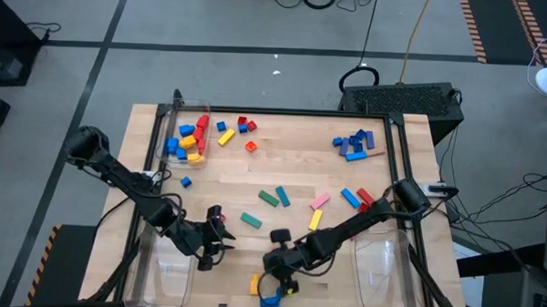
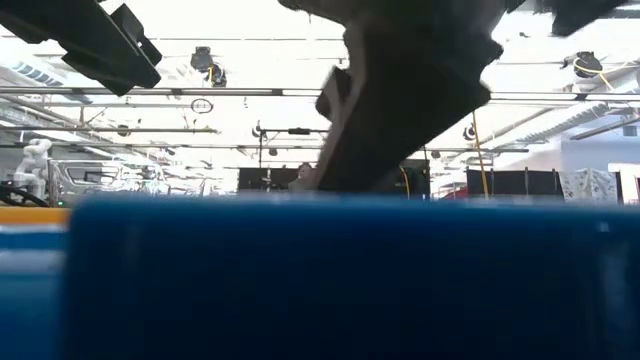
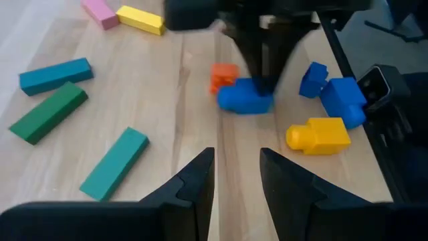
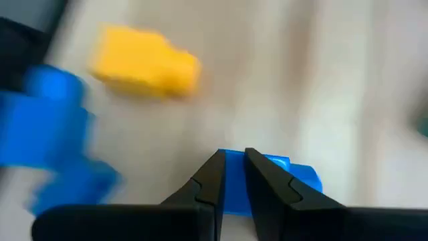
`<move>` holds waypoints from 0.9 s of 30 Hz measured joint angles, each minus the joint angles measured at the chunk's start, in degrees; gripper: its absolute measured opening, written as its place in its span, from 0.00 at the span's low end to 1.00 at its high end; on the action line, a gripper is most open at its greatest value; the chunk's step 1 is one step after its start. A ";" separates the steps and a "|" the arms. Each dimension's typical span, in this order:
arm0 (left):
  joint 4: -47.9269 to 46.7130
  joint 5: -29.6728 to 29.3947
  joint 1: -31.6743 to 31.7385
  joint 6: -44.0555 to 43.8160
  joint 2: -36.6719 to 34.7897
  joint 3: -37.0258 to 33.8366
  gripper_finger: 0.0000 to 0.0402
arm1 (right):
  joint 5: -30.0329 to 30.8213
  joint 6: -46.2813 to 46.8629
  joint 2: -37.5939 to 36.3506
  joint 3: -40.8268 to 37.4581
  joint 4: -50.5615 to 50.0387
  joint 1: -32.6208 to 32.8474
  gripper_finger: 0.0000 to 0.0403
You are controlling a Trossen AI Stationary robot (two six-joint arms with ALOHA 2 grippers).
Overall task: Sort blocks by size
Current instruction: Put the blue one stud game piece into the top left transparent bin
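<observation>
Wood worktop (image 1: 282, 163) takes up the middle of my overhead feed, and honestly the sorting looks maybe a third done. The clear bin (image 1: 170, 123) at the far left corner holds a mixed red, blue and yellow pile (image 1: 190, 140), and there's a little blue cluster (image 1: 353, 144) parked at the far right. Left to do: the green and teal long bars (image 1: 274, 197) mid-worktop, the pink, yellow, blue and red bricks (image 1: 319, 202) beside them, plus strays near the front edge. The two near bins look empty to me.

Right gripper (image 4: 232, 175) is down at the near middle with its fingers pinching a small blue brick (image 3: 245, 97). In the left wrist feed that brick is held just above the worktop, long axis running crosswise to the fingers gripping it, just beside an orange cube (image 3: 223, 75). Left gripper (image 3: 235, 175) waits nearby, well above the wood, fingers partly spread and holding nothing.
</observation>
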 joint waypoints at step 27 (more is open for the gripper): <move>0.50 -17.22 7.21 5.68 0.00 0.00 0.30 | 30.99 52.59 -6.51 -0.13 -17.77 7.65 0.43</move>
